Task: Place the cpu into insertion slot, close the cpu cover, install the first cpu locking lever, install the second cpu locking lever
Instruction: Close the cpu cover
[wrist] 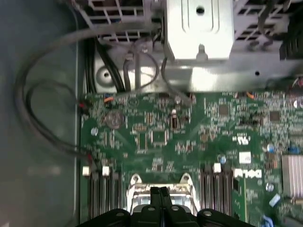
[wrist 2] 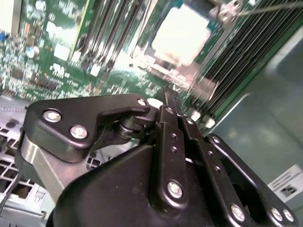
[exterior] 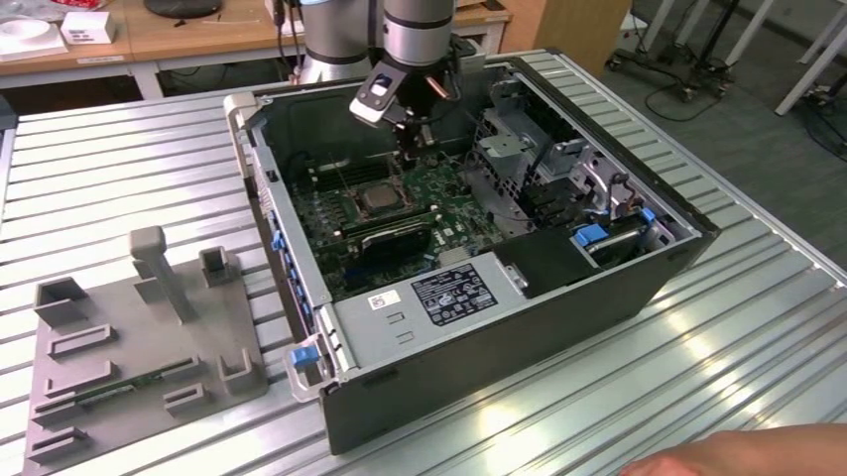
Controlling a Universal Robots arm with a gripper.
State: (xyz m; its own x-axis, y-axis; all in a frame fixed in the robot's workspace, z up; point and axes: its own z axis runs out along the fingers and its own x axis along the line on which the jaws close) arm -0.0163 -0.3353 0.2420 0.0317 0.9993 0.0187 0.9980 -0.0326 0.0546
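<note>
Grey steel frames the scene: a computer case (exterior: 530, 327) lies open on a ribbed metal table (exterior: 741, 327) while the robot arm reaches inside. Its gripper (exterior: 415, 154) hangs low over the green motherboard (exterior: 397, 223), just beside the insertion slot (exterior: 375, 198). In both wrist views the black fingers (wrist: 155, 196) are pressed together with no gap between them, and nothing can be seen held there. The cpu (wrist 2: 182, 35) sits in the slot with its pale face up, close ahead of the fingertips, so the first step looks done. The cpu cover (wrist: 136, 181) still stands raised by the fingertips, with its silvery corners showing at the socket's edge, which suggests the second step is not finished yet. A thin locking lever (wrist 2: 270, 8) runs past one corner of the socket, but whether it is hooked home cannot be told. By this reading the job stands just one step in, with closing the cpu cover as the part in hand. Rows of memory slots (wrist 2: 113, 28) flank the socket, and a labelled power supply (exterior: 437, 293) fills the near end of the case. A grey fixture tray (exterior: 133, 347) rests on the table at the exterior view's left, well apart from the case, and a person's hand (exterior: 741, 458) edges into that view's lower right corner.
</note>
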